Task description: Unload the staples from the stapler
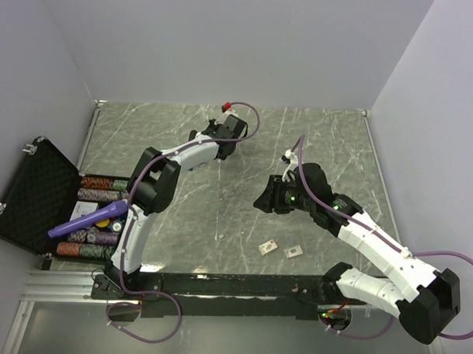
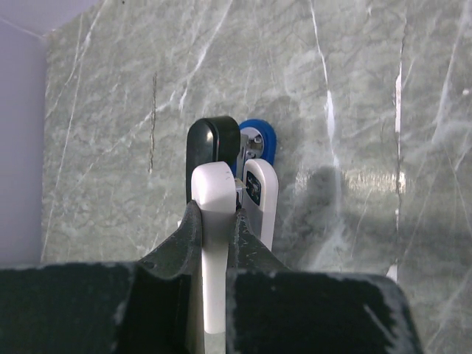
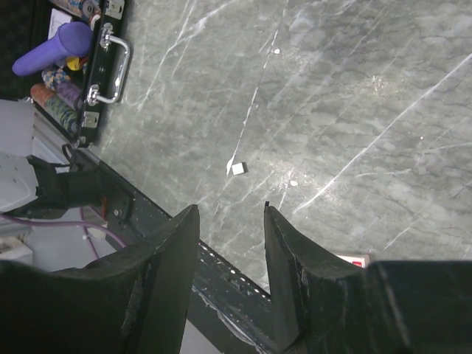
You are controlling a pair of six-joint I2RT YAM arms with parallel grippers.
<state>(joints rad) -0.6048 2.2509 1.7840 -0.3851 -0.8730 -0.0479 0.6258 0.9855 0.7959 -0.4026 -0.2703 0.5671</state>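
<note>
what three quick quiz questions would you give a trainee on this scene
1. True or false: the right gripper is holding something.
2. What sits between the left gripper's fingers? A) a white bar B) a card C) nothing
3. Which wrist camera shows the blue stapler?
Key: 1 false, its jaws stand apart and empty; 2 A; 3 the left one.

We only catch the stapler (image 2: 259,134) end-on: a blue rounded bit with a shiny metal piece, tight beside its black end, over the marble table (image 2: 369,110). The staples (image 3: 237,169) look like that tiny pale speck lying flat, well apart from it.
</note>
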